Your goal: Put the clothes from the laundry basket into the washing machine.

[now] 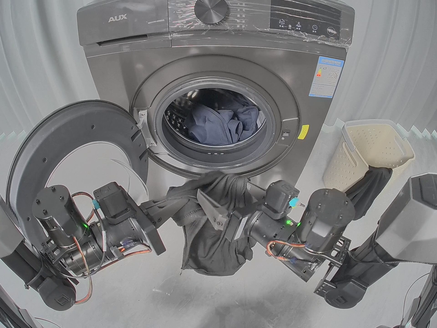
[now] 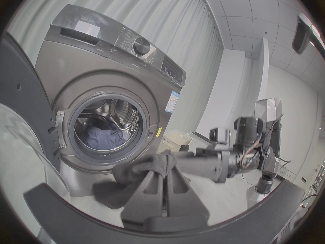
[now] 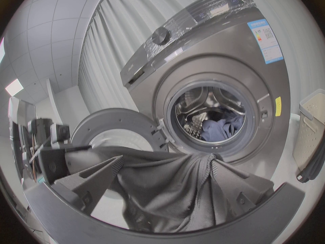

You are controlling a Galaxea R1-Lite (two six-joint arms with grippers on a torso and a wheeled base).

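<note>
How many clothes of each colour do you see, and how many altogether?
Black: 2, the held garment and the draped garment on the laundry basket.
Blue: 1, the bundle in the washing machine.
Total: 3.

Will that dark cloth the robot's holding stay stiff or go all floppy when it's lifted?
Probably floppy: the dark cloth sags in folds under the left gripper. Likely light, since a small pinch holds it. Its hanging end might catch on the washing machine.
</note>
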